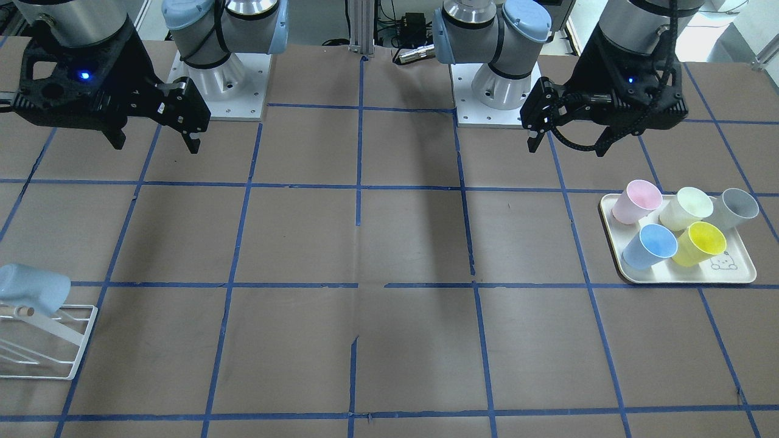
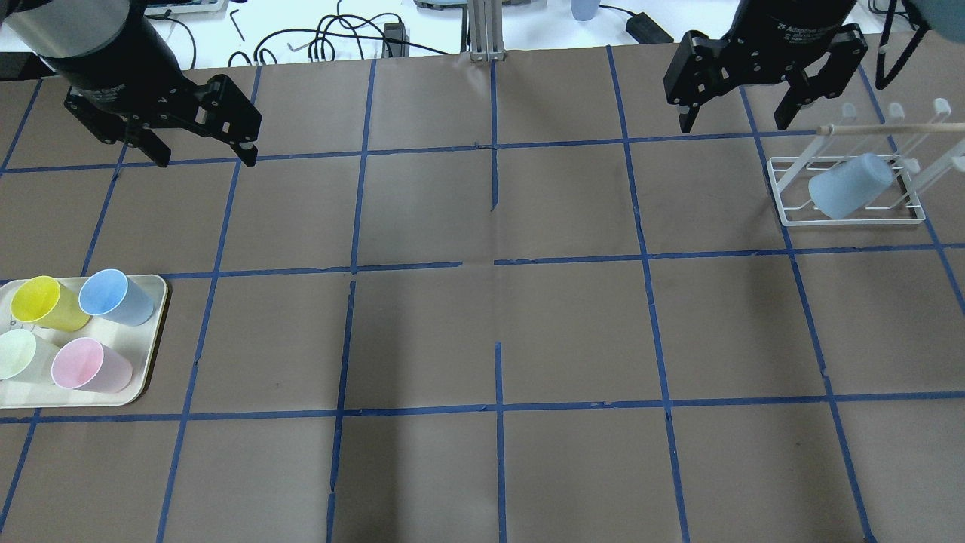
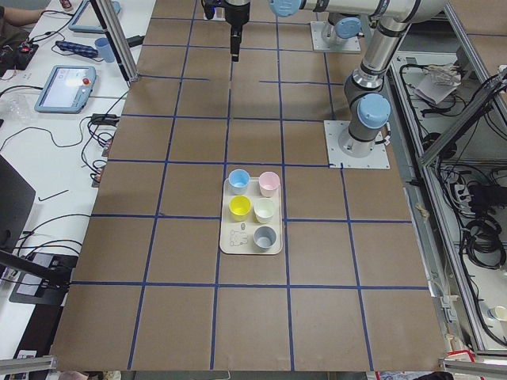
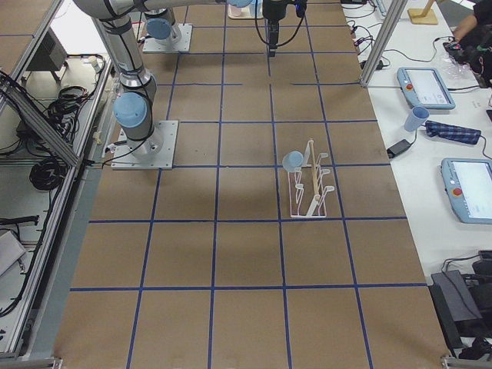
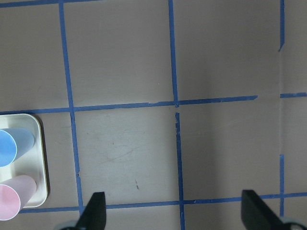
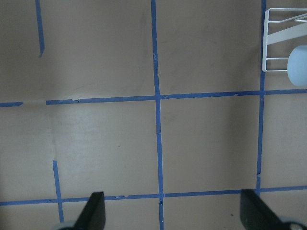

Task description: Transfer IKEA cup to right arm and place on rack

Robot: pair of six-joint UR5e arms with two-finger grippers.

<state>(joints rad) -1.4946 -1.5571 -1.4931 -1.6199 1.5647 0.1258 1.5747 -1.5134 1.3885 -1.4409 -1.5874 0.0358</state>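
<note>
The IKEA cup, pale icy blue, hangs tilted on a prong of the white wire rack at the table's right end. It also shows in the front view, on the rack, and at the edge of the right wrist view. My right gripper hangs open and empty above the table, left of the rack and apart from it. My left gripper hangs open and empty over the table's left half. The wrist views show each gripper's fingers spread wide over bare table.
A cream tray at the left end holds a sky-blue cup, a yellow cup, a pink cup and a pale green cup. A grey cup shows in the front view. Brown paper with blue tape lines covers the table.
</note>
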